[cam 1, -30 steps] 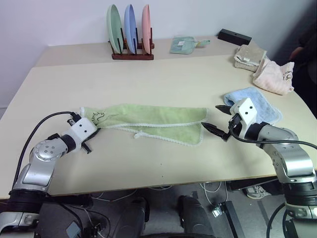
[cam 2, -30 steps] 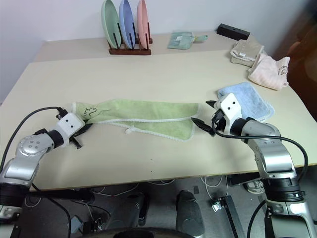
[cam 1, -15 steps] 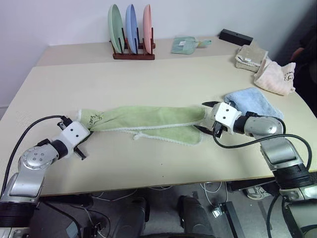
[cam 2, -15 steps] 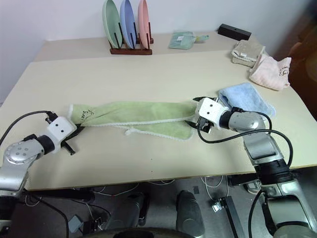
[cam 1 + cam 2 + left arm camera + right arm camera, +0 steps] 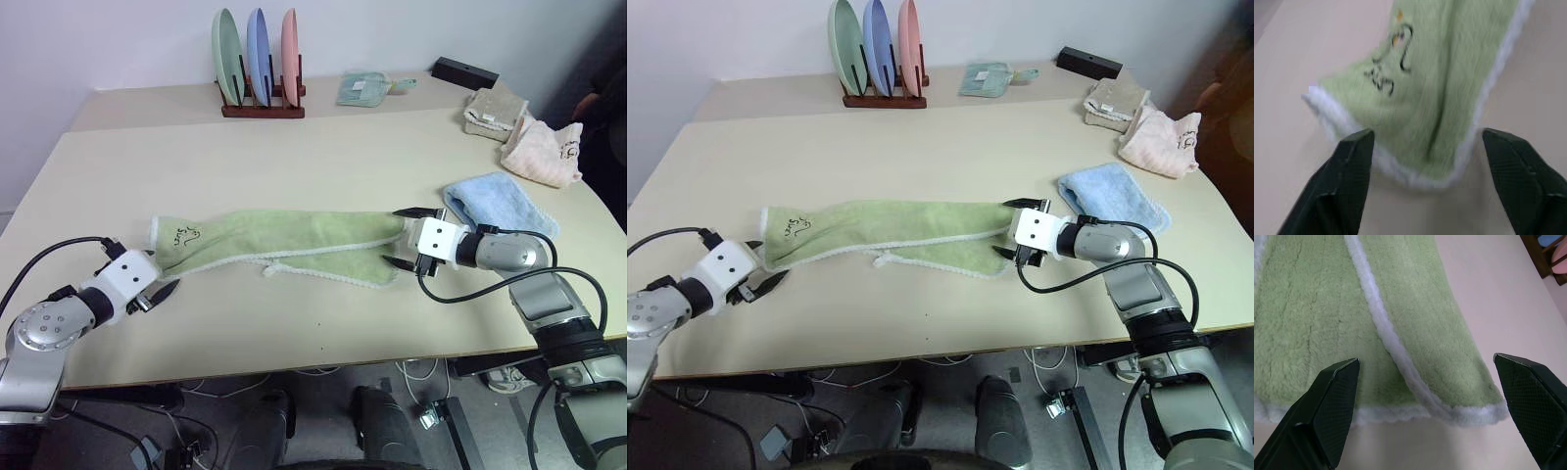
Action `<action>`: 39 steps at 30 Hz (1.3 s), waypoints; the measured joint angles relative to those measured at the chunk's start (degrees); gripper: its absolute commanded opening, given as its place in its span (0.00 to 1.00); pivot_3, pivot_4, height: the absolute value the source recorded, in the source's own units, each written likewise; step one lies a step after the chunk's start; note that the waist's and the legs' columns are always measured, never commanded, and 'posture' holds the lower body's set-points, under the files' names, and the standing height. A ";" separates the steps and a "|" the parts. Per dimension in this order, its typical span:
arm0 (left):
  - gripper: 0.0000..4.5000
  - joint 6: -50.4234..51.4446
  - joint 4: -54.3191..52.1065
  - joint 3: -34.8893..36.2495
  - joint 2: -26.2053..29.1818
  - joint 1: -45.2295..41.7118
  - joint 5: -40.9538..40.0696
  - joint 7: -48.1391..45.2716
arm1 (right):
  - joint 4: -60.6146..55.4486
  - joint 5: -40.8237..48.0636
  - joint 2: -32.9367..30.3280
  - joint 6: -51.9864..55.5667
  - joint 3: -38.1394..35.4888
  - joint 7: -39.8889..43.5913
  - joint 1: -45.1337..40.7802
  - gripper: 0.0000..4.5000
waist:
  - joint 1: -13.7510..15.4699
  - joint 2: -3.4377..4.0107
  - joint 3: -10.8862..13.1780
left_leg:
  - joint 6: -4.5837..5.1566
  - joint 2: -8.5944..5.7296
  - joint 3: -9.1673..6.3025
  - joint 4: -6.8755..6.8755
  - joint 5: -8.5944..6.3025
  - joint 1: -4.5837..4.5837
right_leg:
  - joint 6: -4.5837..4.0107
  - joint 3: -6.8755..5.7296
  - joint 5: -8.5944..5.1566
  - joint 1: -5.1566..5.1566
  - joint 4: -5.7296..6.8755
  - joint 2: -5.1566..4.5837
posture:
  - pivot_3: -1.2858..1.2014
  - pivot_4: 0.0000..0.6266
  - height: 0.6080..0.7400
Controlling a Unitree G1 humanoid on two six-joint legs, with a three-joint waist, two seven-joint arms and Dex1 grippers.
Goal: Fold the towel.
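towel: was light green, white edging, dark embroidered mark
folded cloth: was light blue
table: was beige

A staged test room, it seems: a plain beige table against a bare white wall, a plate rack at the far edge, loose cables on the floor underneath.

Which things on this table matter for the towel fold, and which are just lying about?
In the job:
light-green towel
left gripper, open at its marked end
right gripper, open at the other end

Lying about:
light-blue towel
pink towel
beige cloth
plate rack
black box
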 measured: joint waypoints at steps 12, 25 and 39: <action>0.56 -6.22 10.14 -4.12 0.04 -8.24 2.40 -0.32 | 0.22 0.32 1.88 1.10 0.00 0.18 -0.27 1.00 | 0.10 0.01 -0.01 | -0.01 -0.03 -0.01 0.02 0.00 0.01 | 0.00 -0.01 0.01 0.01 0.03 0.01 | 0.52 0.24 1.00; 0.01 -7.82 10.05 -4.89 -0.19 -6.37 2.74 -0.41 | -2.09 -0.27 0.68 1.26 -0.12 0.12 -0.21 1.00 | -0.09 0.01 0.00 | 0.00 -0.01 0.00 -0.01 0.00 0.01 | 0.00 0.01 0.01 -0.04 0.07 0.00 | 0.52 0.24 1.00; 0.00 -4.17 5.08 -2.60 -0.96 -2.33 1.56 0.12 | 12.59 -13.31 -0.16 -12.44 3.07 -8.19 -8.54 0.59 | -0.11 0.01 0.00 | -0.01 -0.03 0.02 0.00 0.00 0.01 | -0.01 0.00 0.01 -0.03 0.09 0.02 | 0.52 0.24 1.00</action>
